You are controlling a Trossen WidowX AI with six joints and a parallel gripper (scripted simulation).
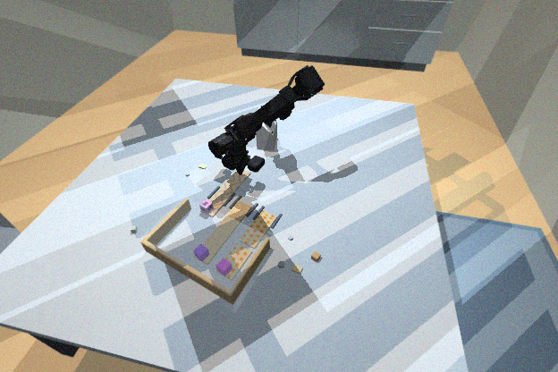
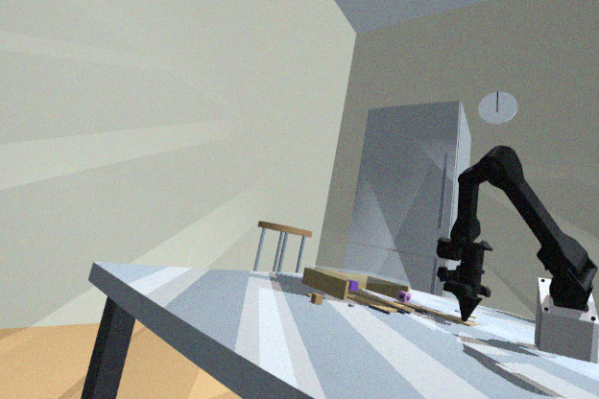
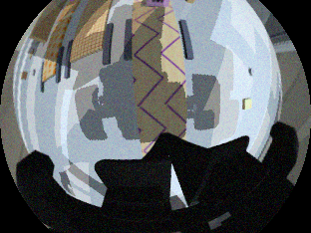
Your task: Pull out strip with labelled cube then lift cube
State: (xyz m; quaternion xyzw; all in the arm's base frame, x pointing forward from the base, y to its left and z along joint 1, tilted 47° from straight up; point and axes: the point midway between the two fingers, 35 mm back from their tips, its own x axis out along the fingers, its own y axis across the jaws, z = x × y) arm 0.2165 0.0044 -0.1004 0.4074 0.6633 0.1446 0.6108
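- Claw point(image 1: 240, 171) point(image 2: 465, 317) point(image 3: 163, 136), one — tips together, over zigzag strip point(image 1: 226, 197) point(image 2: 443, 316) point(image 3: 159, 75), near its robot-side edge.
- Labelled cube point(image 1: 206, 205) point(image 2: 404, 296) point(image 3: 158, 2), pink — at strip's far end, open room between it and wooden border point(image 1: 189, 270) point(image 2: 326, 283).
- Strip lay between dark rails point(image 1: 214, 191) point(image 3: 186, 40).

Beyond the table point(image 1: 360, 206) point(image 2: 193, 331), a grey cabinet with drawers point(image 1: 347, 12) is standing on the pale wood floor point(image 1: 148, 61) point(image 2: 29, 361) — plain walls point(image 1: 89, 3) point(image 2: 145, 95) are rising around it. A tall fridge point(image 2: 401, 181) is standing at the far right, a round clock point(image 2: 505, 106) hanging nearby — pale bands of light are crossing everything.
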